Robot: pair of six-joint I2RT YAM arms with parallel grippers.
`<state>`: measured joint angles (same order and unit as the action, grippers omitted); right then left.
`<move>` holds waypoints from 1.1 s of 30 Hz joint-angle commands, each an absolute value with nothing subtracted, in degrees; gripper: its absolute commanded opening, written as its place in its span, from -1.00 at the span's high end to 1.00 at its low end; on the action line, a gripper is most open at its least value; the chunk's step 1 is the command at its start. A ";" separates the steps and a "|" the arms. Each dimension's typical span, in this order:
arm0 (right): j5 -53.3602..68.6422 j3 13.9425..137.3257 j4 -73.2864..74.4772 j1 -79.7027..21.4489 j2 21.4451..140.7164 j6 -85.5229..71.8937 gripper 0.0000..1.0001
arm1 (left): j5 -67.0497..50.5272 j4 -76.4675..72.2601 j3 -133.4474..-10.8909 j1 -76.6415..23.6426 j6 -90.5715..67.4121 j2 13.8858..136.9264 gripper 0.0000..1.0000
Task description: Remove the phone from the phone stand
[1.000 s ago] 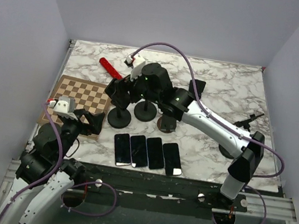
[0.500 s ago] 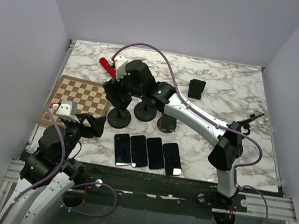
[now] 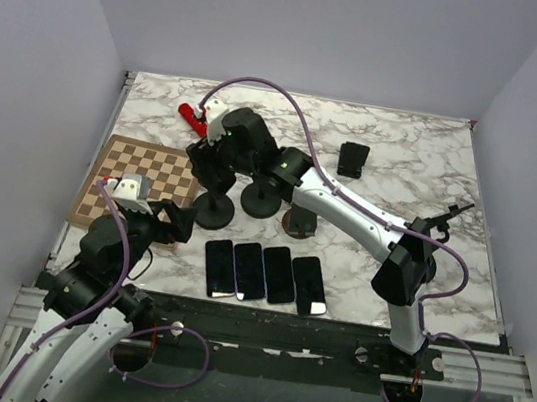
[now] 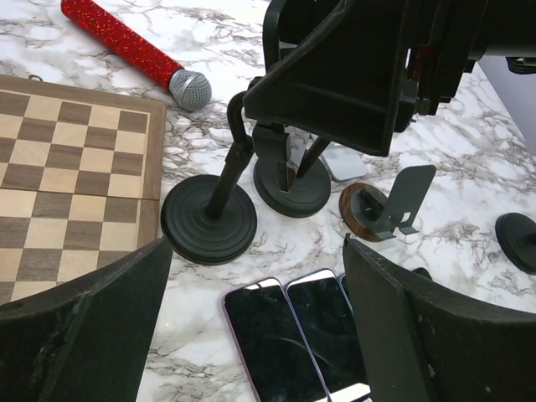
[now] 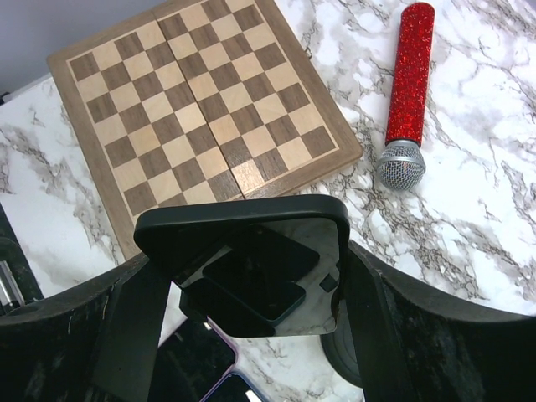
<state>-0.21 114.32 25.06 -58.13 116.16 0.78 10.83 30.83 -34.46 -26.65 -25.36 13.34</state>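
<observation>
- Phone (image 5: 243,251) sat on its stand (image 4: 208,224), left of the desk's middle.
- My right gripper (image 5: 247,285) clasped its two side edges.
- My left gripper (image 4: 255,251) hung wide open near the near-left corner.

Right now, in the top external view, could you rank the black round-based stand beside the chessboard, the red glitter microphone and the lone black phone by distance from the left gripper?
From the left gripper:
1. Black round-based stand: just to its right.
2. Red glitter microphone: far side, left of centre.
3. Lone black phone: far side, right of centre.
</observation>
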 commanded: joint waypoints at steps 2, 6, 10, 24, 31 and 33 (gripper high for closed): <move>-1.49 115.93 25.88 -58.36 116.85 -3.73 0.58 | 7.64 27.71 -33.71 -26.78 -25.99 15.27 -0.71; -0.70 116.07 26.24 -58.36 116.09 -6.77 0.98 | 5.38 25.59 -33.18 -26.78 -27.65 18.25 -0.48; 0.35 118.46 28.49 -57.83 117.33 -10.09 0.99 | 1.43 21.74 -34.08 -26.18 -28.99 23.88 -0.48; 9.06 122.17 32.91 -53.88 119.14 -15.94 0.99 | -13.27 13.71 -39.90 -12.74 -26.03 39.17 -0.43; 10.30 122.87 32.21 -53.79 119.95 -16.77 0.99 | -16.87 10.61 -40.34 -12.70 -25.05 41.67 -0.19; 10.36 122.87 31.96 -53.79 119.88 -17.02 0.99 | -17.06 10.42 -40.94 -12.68 -25.05 42.76 -0.18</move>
<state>5.76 120.81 31.86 -53.23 118.61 -13.17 -14.00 13.10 -38.89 -13.08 -26.04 41.36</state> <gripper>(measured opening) 0.823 0.599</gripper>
